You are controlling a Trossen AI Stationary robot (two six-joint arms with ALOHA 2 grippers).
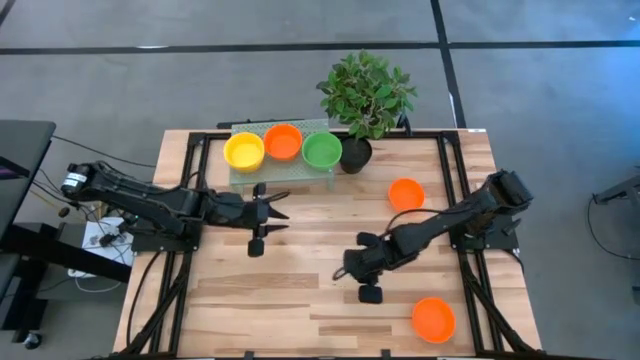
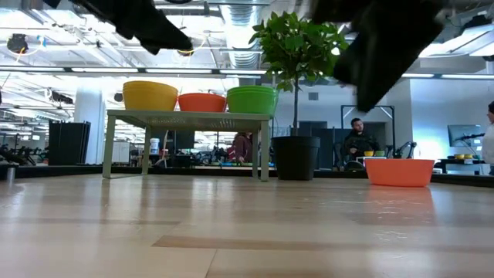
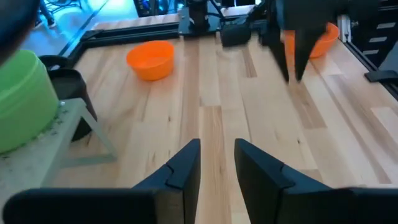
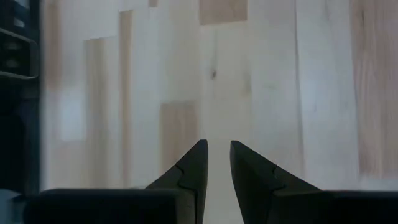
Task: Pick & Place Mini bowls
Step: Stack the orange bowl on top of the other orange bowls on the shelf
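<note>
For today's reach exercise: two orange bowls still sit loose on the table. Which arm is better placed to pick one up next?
Probably the right. Its gripper hangs empty between the far orange bowl and the near one, both on its side. The left gripper, also empty, sits by the shelf, farther from both.

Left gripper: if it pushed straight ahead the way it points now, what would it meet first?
Probably the right gripper: the left gripper, empty with a narrow gap, aims across bare table; the orange bowl sits off-line. Depth is uncertain.

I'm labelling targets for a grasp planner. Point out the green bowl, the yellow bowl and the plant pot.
green bowl (image 1: 322, 150), high view, centre of its inside.
yellow bowl (image 1: 243, 151), high view, centre of its inside.
plant pot (image 2: 296, 157), low view, middle of its black wall.
</note>
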